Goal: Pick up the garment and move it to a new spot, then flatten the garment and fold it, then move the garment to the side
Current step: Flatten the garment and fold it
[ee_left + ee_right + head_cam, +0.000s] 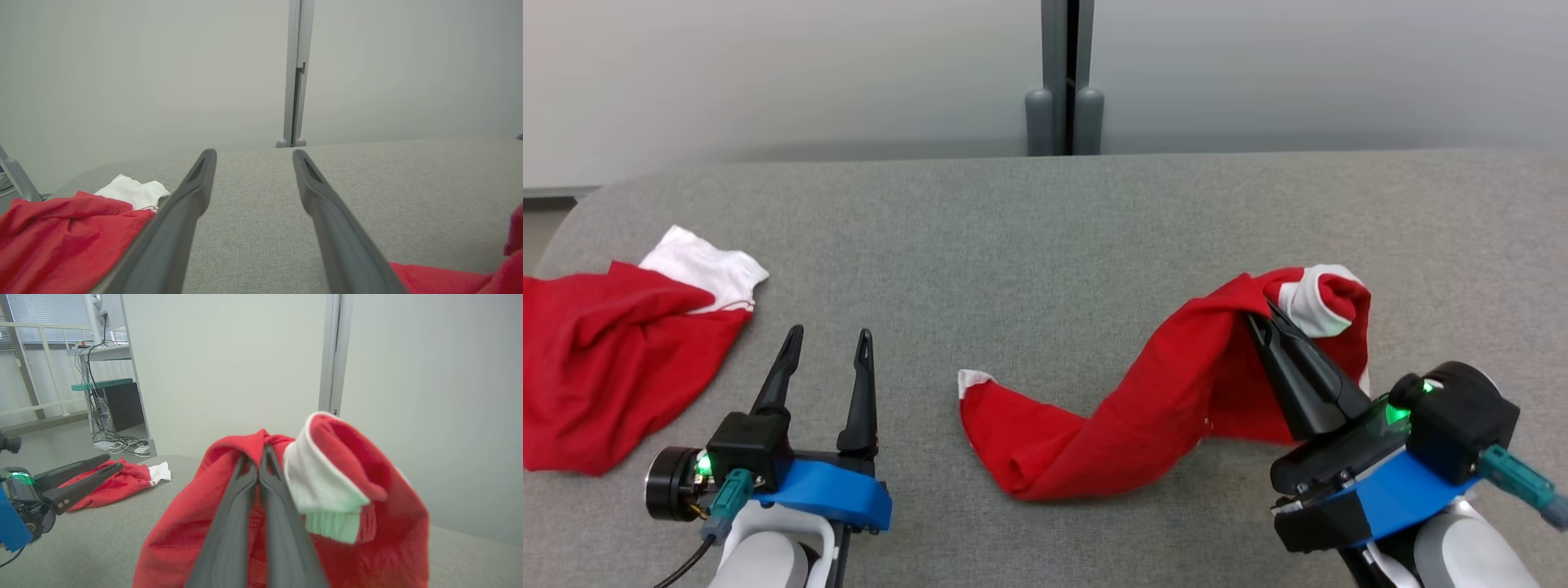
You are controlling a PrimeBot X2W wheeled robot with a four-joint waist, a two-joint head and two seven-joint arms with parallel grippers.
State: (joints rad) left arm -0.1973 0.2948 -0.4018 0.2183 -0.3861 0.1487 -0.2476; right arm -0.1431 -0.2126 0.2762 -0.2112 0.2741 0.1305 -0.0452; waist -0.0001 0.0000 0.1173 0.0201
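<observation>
**Right gripper clamped on red garment; left gripper wide and empty**

Work surface: a grey fabric-covered table (1045,237) in front of a pale wall with a grey vertical post (1064,73).

Task item: a red knit garment with white ribbed trim (1143,400) lies on the right half of the table. It is twisted into a long rope-like band. The lower end, with a small white corner, rests flat on the table near the centre. The upper end is raised off the surface at the right, and a white cuff or collar is folded over at the top of the raised part.

Right gripper (1267,314): its two dark fingers are pressed together, with a fold of the red cloth pinched between the tips. The right wrist view confirms this, showing fabric draped on both sides of the closed fingers and the white ribbed trim just beside them.

Left gripper (829,335): its fingers are spread wide and hold nothing. It sits above the bare table at the lower left, well apart from the task garment.

Other item: a second crumpled red garment with a white section (596,359) lies at the far left edge of the table, near the left gripper but not touching it.
</observation>
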